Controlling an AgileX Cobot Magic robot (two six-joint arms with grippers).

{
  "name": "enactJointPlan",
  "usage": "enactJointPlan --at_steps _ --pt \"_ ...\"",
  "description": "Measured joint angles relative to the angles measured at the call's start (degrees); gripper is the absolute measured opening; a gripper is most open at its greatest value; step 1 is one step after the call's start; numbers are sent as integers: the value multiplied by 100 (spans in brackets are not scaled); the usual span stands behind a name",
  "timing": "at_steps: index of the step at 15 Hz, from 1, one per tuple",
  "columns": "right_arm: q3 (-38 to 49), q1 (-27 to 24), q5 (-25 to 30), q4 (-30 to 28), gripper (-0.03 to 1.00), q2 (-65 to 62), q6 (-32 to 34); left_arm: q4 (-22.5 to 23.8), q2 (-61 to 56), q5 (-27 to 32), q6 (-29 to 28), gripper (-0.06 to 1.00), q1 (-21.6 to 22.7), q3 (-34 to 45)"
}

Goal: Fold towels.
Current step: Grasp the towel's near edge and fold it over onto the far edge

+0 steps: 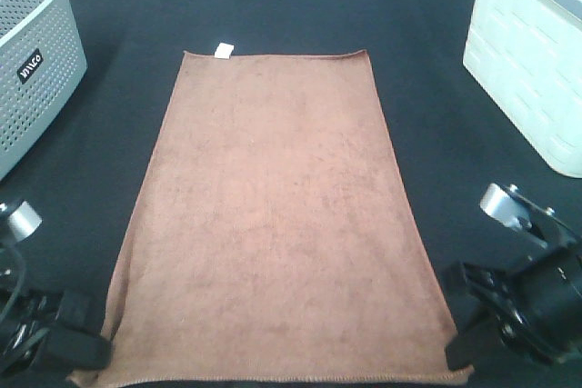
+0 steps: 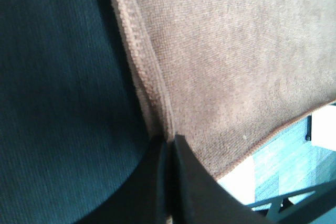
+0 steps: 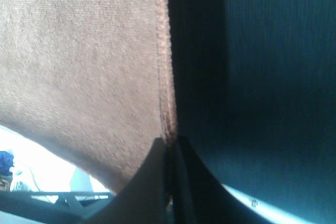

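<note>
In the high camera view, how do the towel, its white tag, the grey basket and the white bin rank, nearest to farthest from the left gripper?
From the left gripper:
1. towel, held by it at the near left corner.
2. grey basket, far left.
3. white tag, on the towel's far edge.
4. white bin, far right.

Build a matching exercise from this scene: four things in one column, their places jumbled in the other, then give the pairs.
Things:
1. towel
2. white tag
3. grey basket
4. white bin

Places, as the high camera shows them:
A. stands to the right of the towel
B. spread flat in the middle
C. stands to the left of the towel
D. at the towel's far edge

Pairs: 1-B, 2-D, 3-C, 4-A
</note>
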Motion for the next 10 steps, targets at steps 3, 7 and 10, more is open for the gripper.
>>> enactJointPlan --at_steps 3,7,10 --pt "-6 0 6 6 0 -338 0 -69 -143 52 -29 0 0 40" --pt "-613 0 11 -11 0 -286 0 -74 -143 52 -80 0 0 -298" --pt "-1684 0 23 -52 0 69 6 138 -115 -74 -498 0 0 -1306"
